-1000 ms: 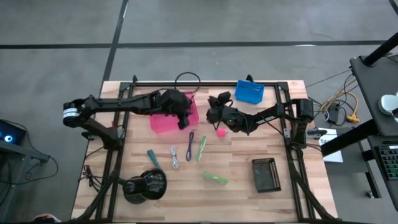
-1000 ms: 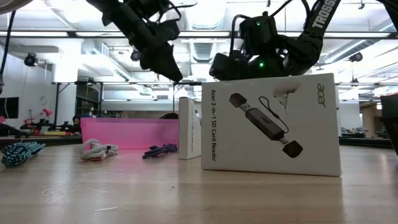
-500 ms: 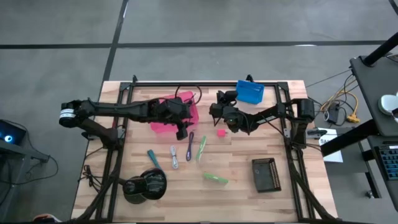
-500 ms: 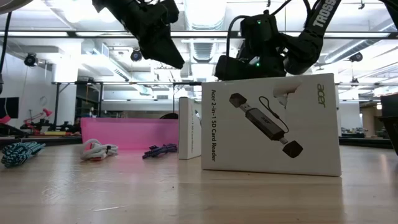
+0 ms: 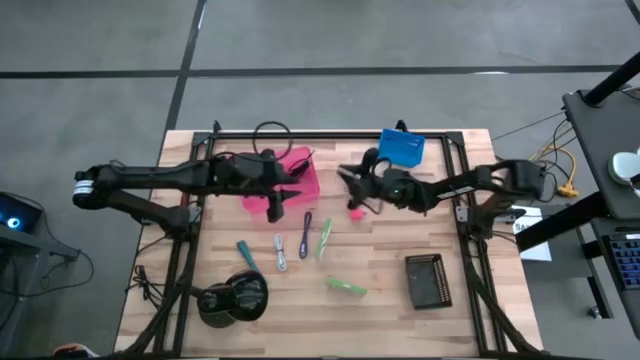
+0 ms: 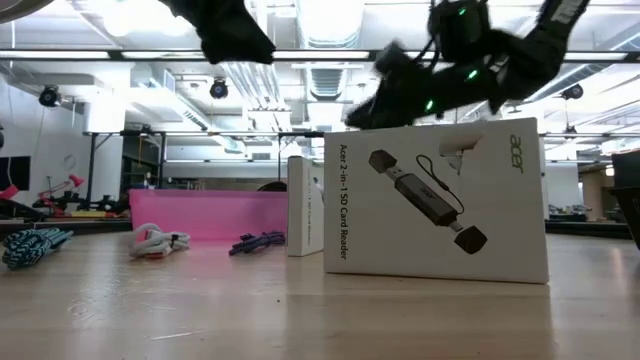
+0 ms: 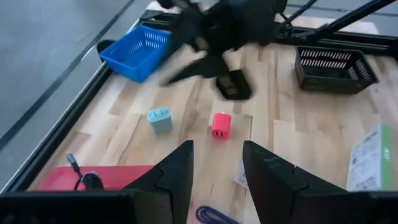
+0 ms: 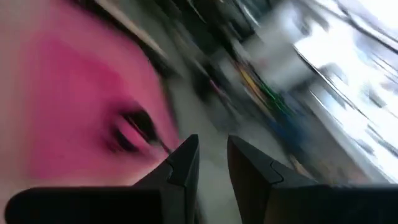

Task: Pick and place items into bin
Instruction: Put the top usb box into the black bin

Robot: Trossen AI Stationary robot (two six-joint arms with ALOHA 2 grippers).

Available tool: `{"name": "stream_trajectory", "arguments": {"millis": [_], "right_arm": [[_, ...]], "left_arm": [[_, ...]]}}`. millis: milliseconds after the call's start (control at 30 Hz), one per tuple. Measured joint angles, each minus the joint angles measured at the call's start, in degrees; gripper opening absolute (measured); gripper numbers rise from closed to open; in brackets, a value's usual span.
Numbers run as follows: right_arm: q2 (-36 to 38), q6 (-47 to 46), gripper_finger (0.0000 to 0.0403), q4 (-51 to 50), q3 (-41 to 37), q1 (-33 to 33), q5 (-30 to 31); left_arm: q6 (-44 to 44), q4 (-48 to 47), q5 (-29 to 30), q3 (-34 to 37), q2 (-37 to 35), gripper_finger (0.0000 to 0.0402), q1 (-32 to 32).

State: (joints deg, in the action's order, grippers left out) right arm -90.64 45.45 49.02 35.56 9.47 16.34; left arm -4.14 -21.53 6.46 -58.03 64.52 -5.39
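As the arms now stand: both grippers are up off the bench, on either side of the bin, and neither carries anything.
Left gripper: at the front edge of the pink bin; its fingers are well apart with nothing between them.
Right gripper: just beyond the bin's far side; its fingers show a narrow gap, and nothing can be seen in it.
Pink cube: on the bench close under the right fingers and straight ahead of the left ones.
Pale teal cube: just beside the pink cube, also ahead of the left fingers.
Purple cord, grey cord, thin green-and-white box: on the bench a little past the left fingers, away from the bin.
Teal cord, green packet: farther out from both pairs of fingers.
In the bin: a black cable end shows behind the left fingers.
Step in hand: probably between picks, with most items not yet binned.
Next move: likely the right fingers open wider, drop over the pink cube, close on two flat faces, then carry it across to the bin; the left arm should keep clear of that path.
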Motion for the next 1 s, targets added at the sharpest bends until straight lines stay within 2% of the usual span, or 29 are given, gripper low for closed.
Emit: {"name": "stream_trajectory", "arguments": {"millis": [100,200,333,567,733,1000], "right_arm": [[5.18,-2.52,0.0075,-7.16,-0.55,-0.02,-15.93],[9.66,-6.42,0.0087,-14.96,0.73,-0.36,-21.70],[12.56,-7.74,0.0127,-27.00,4.43,-2.06,-22.83],[11.67,-2.76,0.0207,-41.97,12.41,-6.01,-22.56],[8.40,-1.52,0.0219,-52.89,17.94,-7.24,-23.08],[0.63,-1.54,0.0219,-64.15,27.16,-7.43,-24.89]], "left_arm": [[0.00,-0.87,0.01,0.26,-2.24,0.0124,0.00],[0.00,-2.35,0.02,0.39,-3.61,0.0124,0.00],[0.01,-4.77,0.04,0.41,-4.70,0.0124,0.01],[0.00,-8.22,0.03,0.43,-5.15,0.0124,0.02],[0.03,-8.04,0.03,0.43,-4.68,0.0124,0.00],[0.28,-8.32,0.04,0.43,-4.55,0.0124,0.00]]}}
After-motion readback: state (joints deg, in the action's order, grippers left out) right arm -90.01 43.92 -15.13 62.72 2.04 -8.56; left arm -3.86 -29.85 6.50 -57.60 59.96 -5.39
